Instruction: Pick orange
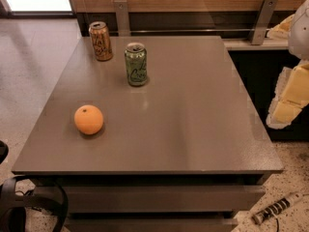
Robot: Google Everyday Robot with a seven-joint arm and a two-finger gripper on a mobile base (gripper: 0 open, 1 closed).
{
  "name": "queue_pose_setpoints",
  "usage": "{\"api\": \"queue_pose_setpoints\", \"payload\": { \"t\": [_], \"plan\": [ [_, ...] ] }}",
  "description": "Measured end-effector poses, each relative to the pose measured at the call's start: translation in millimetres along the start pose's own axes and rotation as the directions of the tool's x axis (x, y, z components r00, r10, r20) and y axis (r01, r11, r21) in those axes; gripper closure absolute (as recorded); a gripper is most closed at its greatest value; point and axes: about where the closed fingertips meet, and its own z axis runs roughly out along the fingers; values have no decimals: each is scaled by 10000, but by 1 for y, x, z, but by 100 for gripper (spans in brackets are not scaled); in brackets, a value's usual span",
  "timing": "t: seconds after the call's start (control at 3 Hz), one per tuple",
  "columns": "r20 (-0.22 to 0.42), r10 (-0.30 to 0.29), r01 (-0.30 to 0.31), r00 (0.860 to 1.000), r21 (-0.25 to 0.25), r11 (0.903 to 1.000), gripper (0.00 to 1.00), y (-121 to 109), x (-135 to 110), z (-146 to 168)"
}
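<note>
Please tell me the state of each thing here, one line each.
orange: resting on the table, front left, not held.
orange-brown can: upright, far left.
green can: upright, beside it, apart.
gripper: at the right edge, off the table, far from the orange.

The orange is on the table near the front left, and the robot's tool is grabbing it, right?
Not quite. The orange does sit near the front left of the table, but the tool isn't grabbing it. The camera view shows the tool off past the table's right edge, well apart from the orange.
</note>
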Motion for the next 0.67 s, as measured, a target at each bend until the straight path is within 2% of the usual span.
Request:
{"api": "queue_pose_setpoints", "payload": {
  "t": [0.33, 0.67],
  "plan": [
    [0, 0, 0, 10000, 0, 10000, 0, 0, 0, 0],
    [865, 88, -72, 9962, -181, 9998, 0, 6, -13, 6]
  ]
}}
